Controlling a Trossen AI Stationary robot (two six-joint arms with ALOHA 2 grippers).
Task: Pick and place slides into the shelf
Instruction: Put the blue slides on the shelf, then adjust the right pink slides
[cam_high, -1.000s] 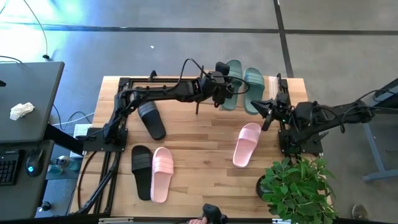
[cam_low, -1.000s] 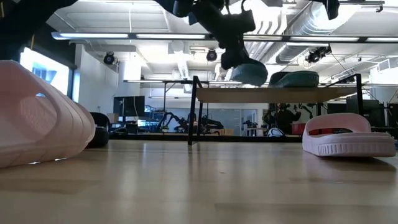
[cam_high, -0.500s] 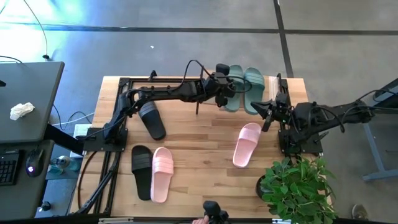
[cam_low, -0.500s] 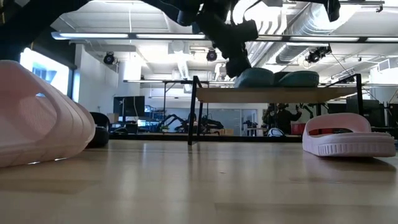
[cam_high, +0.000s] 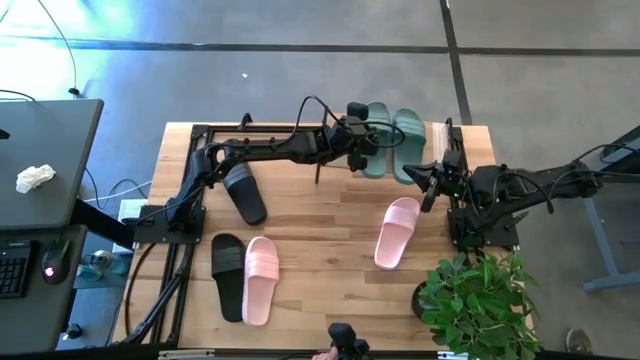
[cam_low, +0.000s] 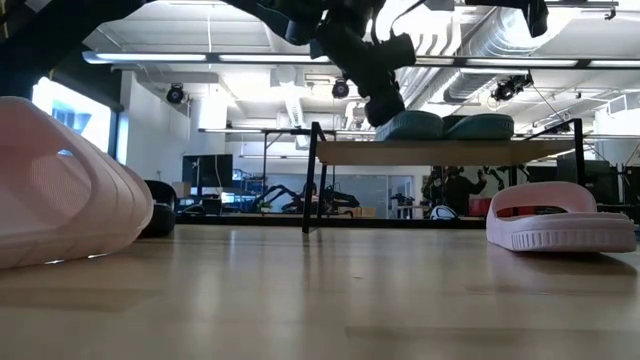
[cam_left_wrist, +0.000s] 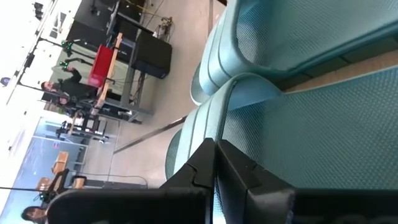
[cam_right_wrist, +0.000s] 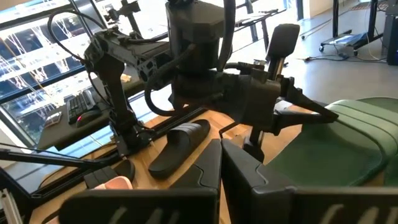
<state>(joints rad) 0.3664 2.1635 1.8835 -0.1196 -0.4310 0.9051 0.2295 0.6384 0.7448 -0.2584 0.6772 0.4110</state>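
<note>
Two sage-green slides lie side by side on the shelf's top board (cam_low: 450, 152) at the far right of the table. My left gripper (cam_low: 383, 104) is shut on the left green slide (cam_high: 373, 142), reaching it from the table's left. The other green slide (cam_high: 407, 140) rests sole down on the board. My right gripper (cam_right_wrist: 221, 147) hovers shut near the right edge with nothing in it. On the tabletop lie two pink slides (cam_high: 397, 232) (cam_high: 260, 279) and two black slides (cam_high: 243, 193) (cam_high: 227, 275). My left gripper holds the left green slide at its long side toward the table's left (cam_right_wrist: 314, 124). It comes in slanting down from the left, across the slide. The fingers (cam_left_wrist: 214, 163) hide what lies between them. The slide lies level on the shelf's top board, beside the other green slide.
A potted plant (cam_high: 475, 297) stands at the near right corner. The shelf stands on thin black posts (cam_low: 308, 180), with open space under its top board. A desk with a keyboard stands left of the table, and a person's hand shows at the near edge (cam_high: 320, 353).
My left gripper has sunk a little toward the shelf and rolled, still shut on the green slide. The slide, first tilted and clear above the board, now lies level on the top board next to the other green slide.
</note>
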